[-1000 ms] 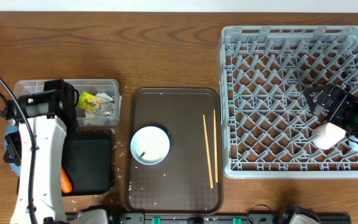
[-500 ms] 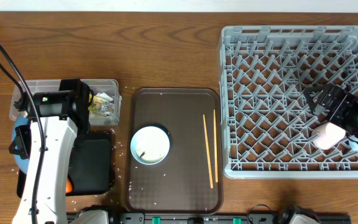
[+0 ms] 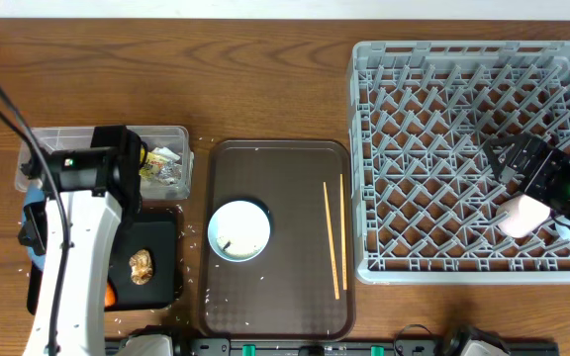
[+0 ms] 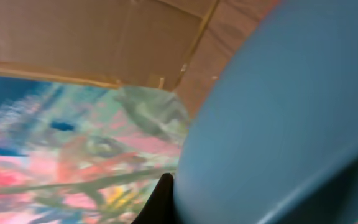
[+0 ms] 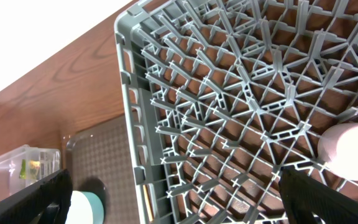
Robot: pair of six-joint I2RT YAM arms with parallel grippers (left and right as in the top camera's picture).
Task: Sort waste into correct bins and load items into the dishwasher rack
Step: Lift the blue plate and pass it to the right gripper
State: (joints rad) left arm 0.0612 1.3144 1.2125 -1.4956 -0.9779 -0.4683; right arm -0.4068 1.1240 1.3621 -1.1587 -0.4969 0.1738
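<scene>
My left gripper (image 4: 166,198) is shut on the large blue plate (image 4: 278,118), which fills the right half of its view; only one dark finger shows against the rim. From overhead the left arm (image 3: 82,173) covers most of the plate (image 3: 34,220), held tilted over the black tray (image 3: 161,242). A brown food lump (image 3: 142,265) and an orange carrot (image 3: 110,294) lie in that tray. The clear tub (image 3: 181,138) holds the yellow-green wrapper (image 3: 146,158) and white paper (image 3: 171,170). My right gripper (image 3: 515,160) is open over the grey rack (image 3: 463,59), beside the white-pink cup (image 3: 524,214).
A white bowl (image 3: 238,230) and two chopsticks (image 3: 332,237) lie on the dark brown serving tray (image 3: 285,307). Rice grains (image 3: 192,233) are scattered by the black tray. The light-blue cup is partly in view under the right gripper, in the rack.
The brown food lump has appeared in the black tray. My left arm shifted up and right with the plate. The right arm has not moved.
</scene>
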